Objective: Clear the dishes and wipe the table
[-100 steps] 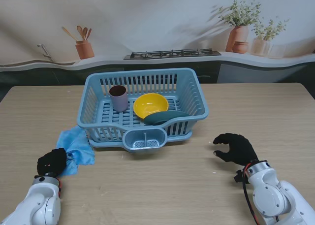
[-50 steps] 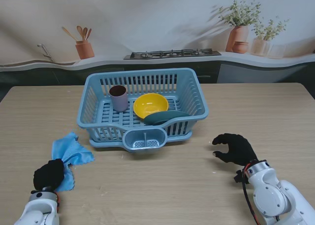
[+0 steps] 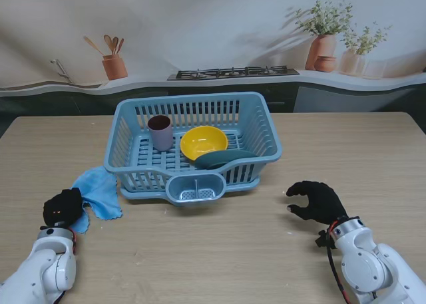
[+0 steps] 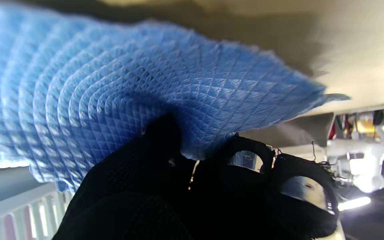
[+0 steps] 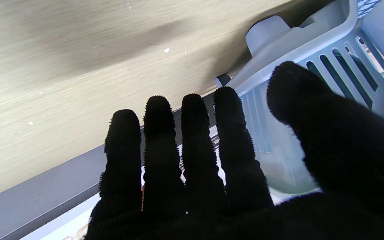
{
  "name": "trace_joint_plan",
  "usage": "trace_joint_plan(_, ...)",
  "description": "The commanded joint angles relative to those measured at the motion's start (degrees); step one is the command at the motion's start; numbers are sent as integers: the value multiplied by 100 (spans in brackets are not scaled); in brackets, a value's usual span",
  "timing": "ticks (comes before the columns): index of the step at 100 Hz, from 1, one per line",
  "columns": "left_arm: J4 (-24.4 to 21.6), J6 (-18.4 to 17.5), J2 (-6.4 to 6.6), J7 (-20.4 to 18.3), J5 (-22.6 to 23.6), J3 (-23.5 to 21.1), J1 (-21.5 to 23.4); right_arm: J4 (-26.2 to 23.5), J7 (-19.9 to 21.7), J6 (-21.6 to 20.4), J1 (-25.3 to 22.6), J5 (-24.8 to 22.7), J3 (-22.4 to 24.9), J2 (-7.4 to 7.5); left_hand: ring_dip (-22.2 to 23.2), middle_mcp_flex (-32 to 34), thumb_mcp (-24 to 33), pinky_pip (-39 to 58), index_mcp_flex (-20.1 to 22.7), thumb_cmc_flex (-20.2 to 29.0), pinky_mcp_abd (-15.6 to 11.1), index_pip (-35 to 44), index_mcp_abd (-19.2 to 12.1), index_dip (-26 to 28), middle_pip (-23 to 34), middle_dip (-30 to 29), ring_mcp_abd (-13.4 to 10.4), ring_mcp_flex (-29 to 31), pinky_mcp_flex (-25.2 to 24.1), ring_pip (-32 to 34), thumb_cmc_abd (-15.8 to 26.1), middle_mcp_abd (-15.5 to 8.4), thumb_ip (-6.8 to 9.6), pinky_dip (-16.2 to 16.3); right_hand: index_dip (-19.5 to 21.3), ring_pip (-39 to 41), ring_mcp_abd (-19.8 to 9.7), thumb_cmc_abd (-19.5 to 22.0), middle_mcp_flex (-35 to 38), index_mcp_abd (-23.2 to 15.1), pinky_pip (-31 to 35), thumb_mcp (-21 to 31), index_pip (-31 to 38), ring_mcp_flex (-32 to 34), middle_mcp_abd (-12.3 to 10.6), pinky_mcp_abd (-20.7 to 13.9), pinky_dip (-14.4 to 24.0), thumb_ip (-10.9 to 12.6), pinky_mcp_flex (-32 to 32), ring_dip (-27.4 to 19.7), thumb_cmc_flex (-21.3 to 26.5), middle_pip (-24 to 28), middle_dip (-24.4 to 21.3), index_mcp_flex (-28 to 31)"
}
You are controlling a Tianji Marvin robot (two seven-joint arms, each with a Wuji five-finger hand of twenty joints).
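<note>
A blue cloth [image 3: 98, 191] lies on the wooden table [image 3: 219, 251] at the left of the light-blue dish basket [image 3: 263, 128]. My left hand [image 3: 62, 207] is shut on the cloth's near corner, and the left wrist view is filled by the quilted cloth [image 4: 118, 100] above my black fingers [image 4: 165, 173]. In the basket stand a mauve cup [image 3: 160, 132], a yellow bowl [image 3: 204, 142] and a dark green plate [image 3: 223, 159]. My right hand [image 3: 316, 201] hovers open to the right of the basket, holding nothing; its fingers [image 5: 192, 150] are spread toward the basket [image 5: 338, 60].
The basket's cutlery pocket [image 3: 195, 188] juts toward me at its front. Behind the table runs a counter with a stove [image 3: 233, 72], a utensil pot [image 3: 114, 66] and potted plants [image 3: 324, 44].
My left hand first drew the cloth toward me, then moved it back away and slightly left, so the cloth now lies against the basket's left side. The right hand stayed still.
</note>
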Motion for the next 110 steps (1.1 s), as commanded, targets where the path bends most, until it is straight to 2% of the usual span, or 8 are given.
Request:
trace_joint_plan(1,436,-70,-13,-92,-54,112,-122,15,74,-33,-3,-45,-1,9,-22,-99,254,1465,-42,826,-566,269,-1001,92,104,-41,153,157,130,271,-316,429,216,-55,19,-9,-88,-46,-111,55,43,-19,-25,-100,-51,58,-9,113,-78,5,-47,-44,-60,-127)
trace_joint_plan(20,945,-198,-3,-22,-244,408,-681,5,82,-18,-2,-62,1,12,-27,-100,256,1461,-43,817,-569,276,-1013,61,100,-61,146,157,128,274,-320,433,215,-61,20,-10,-87,-39,-108,53,41,-23,-31,-97,-57,59,-8,112,-81,5,-50,-48,-60,-118)
trace_joint_plan(40,887,-145,19,-331,-267,513,-704,0,85,-26,6,-58,6,12,-31,-99,265,1458,-37,817,-549,290,-1009,35,103,-77,146,157,126,276,-326,433,218,-66,21,-14,-91,-37,-105,46,38,-23,-37,-104,-45,51,-7,113,-81,4,-45,-48,-59,-124)
trace_joint_plan(63,300,295,19,-611,-57,377,-90,-19,94,-9,-23,-43,12,10,-36,-112,271,1433,-18,857,-486,258,-935,-4,75,-91,169,141,119,260,-322,502,232,-75,23,-12,-81,-33,-100,62,40,-33,-37,-104,-41,53,-3,111,-86,5,-62,-46,-57,-117)
trace_joint_plan(84,-152,690,-21,-638,48,236,529,-45,116,-1,-50,-32,17,12,-40,-107,274,1422,7,882,-425,226,-892,-18,61,-91,241,127,115,229,-335,544,243,-73,24,-8,-87,-38,-110,59,40,-29,-41,-103,-45,61,-1,112,-87,6,-59,-50,-58,-117)
trace_joint_plan(94,-480,898,-41,-767,89,135,864,-47,123,-14,-56,-44,30,15,-35,-118,273,1412,11,887,-387,219,-888,-14,49,-90,270,112,113,225,-332,565,246,-70,24,-10,-78,-36,-111,59,40,-25,-44,-105,-47,59,0,112,-89,6,-58,-49,-56,-117)
trace_joint_plan(110,-900,1062,-52,-911,229,-67,1326,-56,134,-35,-63,-55,55,18,-29,-136,261,1387,8,897,-354,202,-877,-14,27,-93,291,90,109,214,-316,562,251,-74,27,-7,-77,-40,-104,57,39,-21,-41,-104,-50,65,1,113,-91,7,-54,-45,-55,-110)
